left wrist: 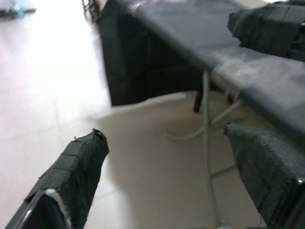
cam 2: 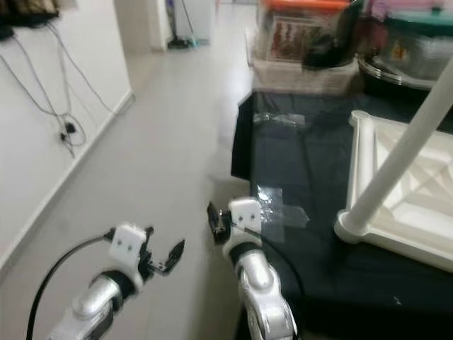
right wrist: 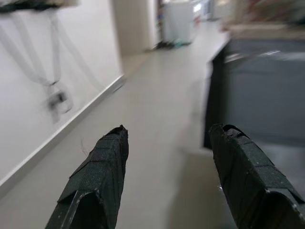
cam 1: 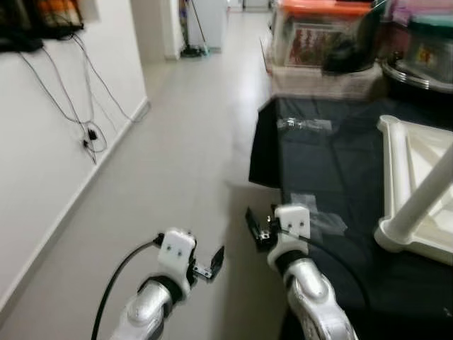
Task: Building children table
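L gripper [cam 1: 216, 261] hangs over bare pale tiled floor [cam 1: 177, 163], fingers spread, nothing in them. Wrist cam confirms: two black fingers wide apart, floor between, black-draped table edge and its thin metal legs [left wrist: 206, 143] beyond. R gripper [cam 1: 256, 225] sits at the near-left corner of the folding table covered w/ black cloth [cam 1: 333, 170], fingers parted too, empty; its wrist view looks down the corridor between the fingertips.

Task item: white plastic children's table, upside down [cam 2: 403, 191], lies on the black cloth well to the R of both grippers. One white round leg [cam 2: 396, 170] is already seated in its corner socket and slants up out of frame. Neither gripper touches it. Judgement: assembly partly done, robot not engaged w/ the part right now, prob needs to turn/reach R.

Risks:
- R arm close to table edge + hanging cloth; a swing toward the part could snag the cloth and drag the white top w/ it.
- Raised leg is a tall lever; a bump from the forearm could tip or slide the top off the far-R edge.
- Black cable on L arm [cam 1: 117, 280] loops loose, could catch.
- Frames blurred, so aim may be poor while moving.

Containers: clear plastic storage bin w/ orange lid [cam 1: 322, 32] at the far end of the table, holds what looks like printed boxes/books, can't tell which. More lidded tubs [cam 1: 425, 49] beside it, contents unclear.
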Available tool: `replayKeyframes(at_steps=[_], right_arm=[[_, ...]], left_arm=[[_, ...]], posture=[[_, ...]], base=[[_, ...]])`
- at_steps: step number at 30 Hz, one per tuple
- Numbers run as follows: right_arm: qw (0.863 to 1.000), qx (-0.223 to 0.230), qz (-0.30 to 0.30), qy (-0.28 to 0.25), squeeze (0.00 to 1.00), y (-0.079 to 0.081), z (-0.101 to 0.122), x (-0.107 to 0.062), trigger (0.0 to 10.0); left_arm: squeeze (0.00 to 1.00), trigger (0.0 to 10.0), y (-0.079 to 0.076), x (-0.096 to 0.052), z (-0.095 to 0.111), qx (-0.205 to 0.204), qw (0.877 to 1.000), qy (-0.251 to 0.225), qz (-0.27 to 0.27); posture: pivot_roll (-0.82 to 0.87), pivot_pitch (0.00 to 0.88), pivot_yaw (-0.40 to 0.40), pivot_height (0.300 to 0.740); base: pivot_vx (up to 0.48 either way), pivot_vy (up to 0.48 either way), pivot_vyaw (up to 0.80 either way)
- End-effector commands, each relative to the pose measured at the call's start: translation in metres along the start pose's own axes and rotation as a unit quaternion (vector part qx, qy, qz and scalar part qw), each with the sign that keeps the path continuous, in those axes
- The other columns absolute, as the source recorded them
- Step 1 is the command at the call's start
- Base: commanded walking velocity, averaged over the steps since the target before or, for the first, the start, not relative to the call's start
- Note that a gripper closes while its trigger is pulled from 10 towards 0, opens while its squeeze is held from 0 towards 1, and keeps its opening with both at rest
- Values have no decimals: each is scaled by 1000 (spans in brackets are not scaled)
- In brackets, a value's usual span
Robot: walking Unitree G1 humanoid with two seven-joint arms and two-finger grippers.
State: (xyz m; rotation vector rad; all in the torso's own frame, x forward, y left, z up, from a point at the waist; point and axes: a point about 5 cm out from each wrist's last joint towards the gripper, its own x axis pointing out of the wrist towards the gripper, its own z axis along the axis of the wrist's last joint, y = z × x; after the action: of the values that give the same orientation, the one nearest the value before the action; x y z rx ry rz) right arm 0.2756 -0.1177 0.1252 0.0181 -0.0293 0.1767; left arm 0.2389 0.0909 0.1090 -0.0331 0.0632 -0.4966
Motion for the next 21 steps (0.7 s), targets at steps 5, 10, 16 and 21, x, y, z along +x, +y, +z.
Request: replayKeyframes(at_steps=[5, 10, 16, 21], right_arm=[[999, -10, -30, -44, 0, -5, 18, 11, 10000], [997, -2, -48, -57, 0, -10, 29, 27, 10000], [995, -10, -41, -87, 0, -8, 47, 51, 10000], [994, 2, -73, -77, 0, -8, 57, 81, 10000]], left_arm=[[0, 10000, -4, -1, -4, -2, 1000, 9, -7], [0, 10000, -5, -2, -4, -5, 1000, 10, -6], [0, 10000, -6, -3, -4, -10, 1000, 12, -8], [0, 10000, -9, -5, -2, -11, 1000, 9, -10]], posture=[[86, 33, -46, 740], [88, 31, -48, 740], [92, 35, -54, 740], [101, 58, -63, 740]], base=[[0, 0, -165], [0, 0, -800], [0, 0, -267], [0, 0, 0]])
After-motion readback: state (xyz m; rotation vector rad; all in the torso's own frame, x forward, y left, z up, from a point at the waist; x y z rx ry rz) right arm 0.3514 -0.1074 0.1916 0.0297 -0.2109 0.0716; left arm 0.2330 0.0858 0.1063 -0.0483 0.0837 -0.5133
